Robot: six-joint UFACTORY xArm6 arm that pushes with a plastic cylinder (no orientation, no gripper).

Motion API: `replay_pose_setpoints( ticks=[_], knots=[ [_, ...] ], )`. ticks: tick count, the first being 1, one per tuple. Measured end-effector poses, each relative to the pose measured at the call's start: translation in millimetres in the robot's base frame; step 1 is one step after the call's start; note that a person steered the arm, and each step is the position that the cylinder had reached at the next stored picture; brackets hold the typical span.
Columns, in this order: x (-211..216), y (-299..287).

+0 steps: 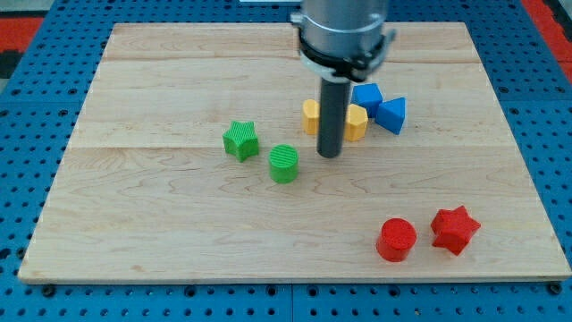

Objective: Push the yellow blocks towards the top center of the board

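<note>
Two yellow blocks lie side by side near the board's middle, partly hidden behind my rod: one (310,116) on the rod's left and one (356,122) on its right; their shapes are hard to make out. My tip (330,155) rests on the board just below them, between the two, close to or touching their lower edges. The arm's grey body hangs over the top centre of the board.
Two blue blocks, a cube-like one (367,96) and a triangular one (391,114), sit right of the yellow ones. A green star (240,139) and green cylinder (283,164) lie to the left. A red cylinder (396,239) and red star (454,229) lie at bottom right.
</note>
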State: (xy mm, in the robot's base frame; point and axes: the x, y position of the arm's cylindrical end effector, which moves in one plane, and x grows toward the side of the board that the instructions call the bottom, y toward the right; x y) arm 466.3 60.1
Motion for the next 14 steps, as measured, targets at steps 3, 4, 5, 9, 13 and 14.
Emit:
replay_pose_setpoints(
  ticks=[3, 4, 5, 9, 13, 14],
  knots=[
    [11.8, -60.6],
    [31.5, 30.2],
    [11.8, 55.2],
    [-62.0, -3.8],
    [-81.2, -29.9],
    [-101.8, -18.0]
  ],
)
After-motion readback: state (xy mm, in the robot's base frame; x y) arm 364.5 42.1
